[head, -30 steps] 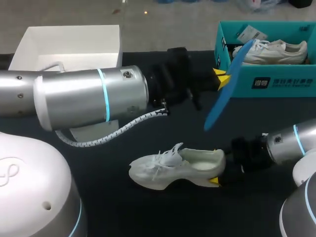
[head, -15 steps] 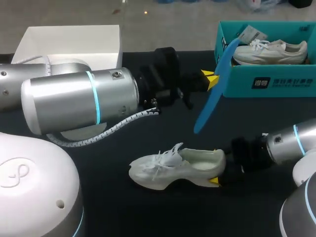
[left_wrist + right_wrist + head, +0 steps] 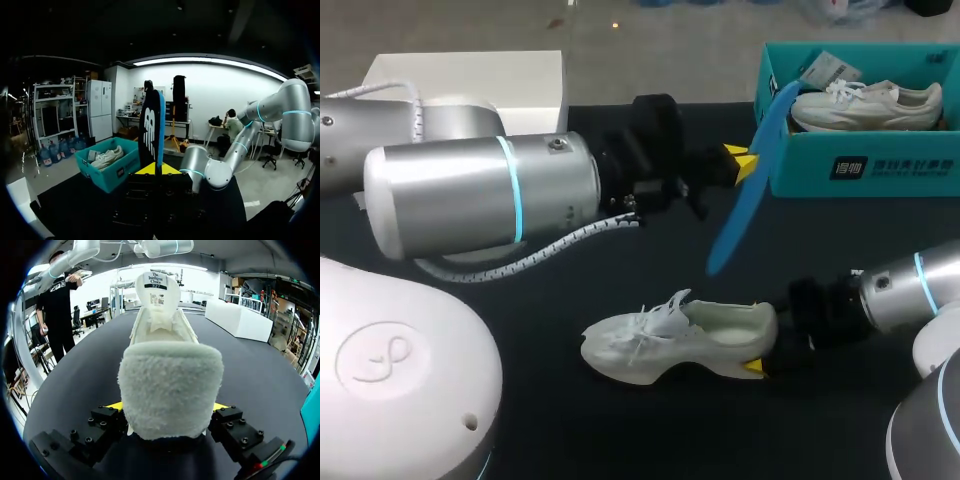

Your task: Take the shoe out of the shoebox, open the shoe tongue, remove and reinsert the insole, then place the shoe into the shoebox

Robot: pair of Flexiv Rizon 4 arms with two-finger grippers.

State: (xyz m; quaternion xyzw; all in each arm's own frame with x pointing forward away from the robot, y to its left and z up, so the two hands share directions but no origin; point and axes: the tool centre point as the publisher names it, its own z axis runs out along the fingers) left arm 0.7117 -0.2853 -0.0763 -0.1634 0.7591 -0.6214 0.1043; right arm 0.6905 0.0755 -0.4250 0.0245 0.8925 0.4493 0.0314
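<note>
On the surface, near middle: shoe (image 3: 670, 340) sat upright, toe left; right hand (image 3: 167, 409) closed on both sides of its heel.
Above, farther back: left hand (image 3: 740, 163) pinched the blue insole (image 3: 745, 205), which hung down, left of the shoebox (image 3: 860, 170).
Risk: the floppy insole could buckle at the collar, or the shoe twist in the heel grip.

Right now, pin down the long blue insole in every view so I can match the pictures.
Head view: the long blue foam insole hangs tilted from the left claw, in front of the teal cardboard shoebox.
Left wrist view: the insole stands edge-on between the claw's tips, with the shoebox beside it.
Right wrist view: not in it; the right claw grips the white mesh shoe.
Shared landmark: the shoebox, in the head and left wrist views.
</note>
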